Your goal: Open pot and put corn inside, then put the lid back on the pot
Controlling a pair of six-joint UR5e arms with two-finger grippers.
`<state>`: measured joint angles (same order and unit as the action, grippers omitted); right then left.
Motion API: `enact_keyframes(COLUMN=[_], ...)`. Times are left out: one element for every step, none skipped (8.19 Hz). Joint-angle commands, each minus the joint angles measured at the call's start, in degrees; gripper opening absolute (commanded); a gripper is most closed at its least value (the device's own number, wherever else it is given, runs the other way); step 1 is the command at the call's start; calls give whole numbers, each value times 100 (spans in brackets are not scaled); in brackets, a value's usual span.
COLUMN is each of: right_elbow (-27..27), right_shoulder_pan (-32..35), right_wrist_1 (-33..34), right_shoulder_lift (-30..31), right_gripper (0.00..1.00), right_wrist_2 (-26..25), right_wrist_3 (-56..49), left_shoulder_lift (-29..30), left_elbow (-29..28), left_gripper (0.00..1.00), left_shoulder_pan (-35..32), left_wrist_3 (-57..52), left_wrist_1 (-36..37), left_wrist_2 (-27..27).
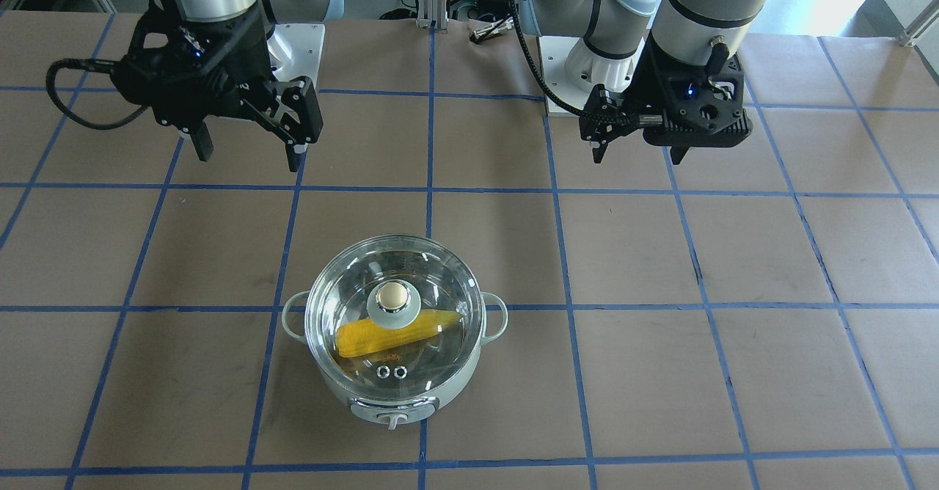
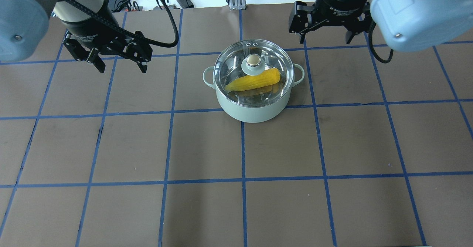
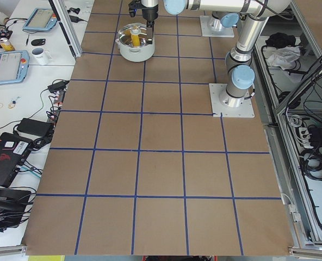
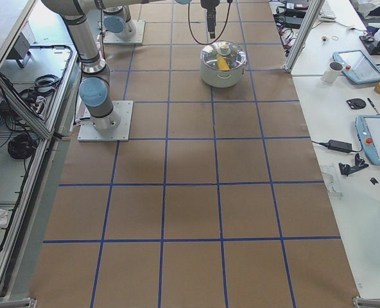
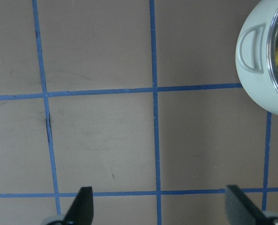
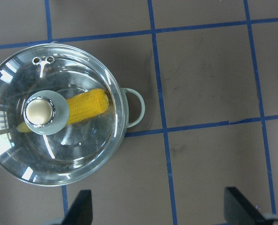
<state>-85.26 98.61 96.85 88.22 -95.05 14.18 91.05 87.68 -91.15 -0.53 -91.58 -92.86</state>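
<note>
front view alone shows pot (image 1: pixel 412 396) control knob (image 1: pixel 395 421), yellow corn (image 1: pixel 361 337) under seated clear lid (image 1: pixel 434 277), left gripper (image 2: pixel 122 68) and right gripper (image 2: pixel 325 40) spread, empty

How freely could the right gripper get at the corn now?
Probably not: the lid sits on the pot, covering the corn. The right gripper, open and empty, would likely have to lift the lid first.

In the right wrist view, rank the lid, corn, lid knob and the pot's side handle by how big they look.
1. lid, largest
2. corn, longer than the knob though partly hidden under it
3. knob, which sits nearer the camera than the corn, so this pair is less sure
4. handle, smallest
</note>
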Motion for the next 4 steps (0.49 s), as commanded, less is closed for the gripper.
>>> enact_keyframes(right_elbow=[-9, -9, -9, -9], right_shoulder_pan=[-61, -61, -61, -61], right_wrist_1=[-552, -562, -562, -571], right_shoulder_lift=[309, 327, 318, 318], right_gripper=[100, 100, 100, 100], right_wrist_2=[302, 303, 303, 251], right_wrist_3=[-222, -301, -398, -433], left_shoulder_lift=[0, -8, 18, 53], left_elbow=[3, 3, -5, 12], left_gripper=[100, 100, 100, 100], left_shoulder_pan=[0, 0, 0, 0], left_wrist_3=[9, 9, 62, 62], left_wrist_1=[0, 0, 9, 9], left_wrist_2=[4, 4, 4, 4])
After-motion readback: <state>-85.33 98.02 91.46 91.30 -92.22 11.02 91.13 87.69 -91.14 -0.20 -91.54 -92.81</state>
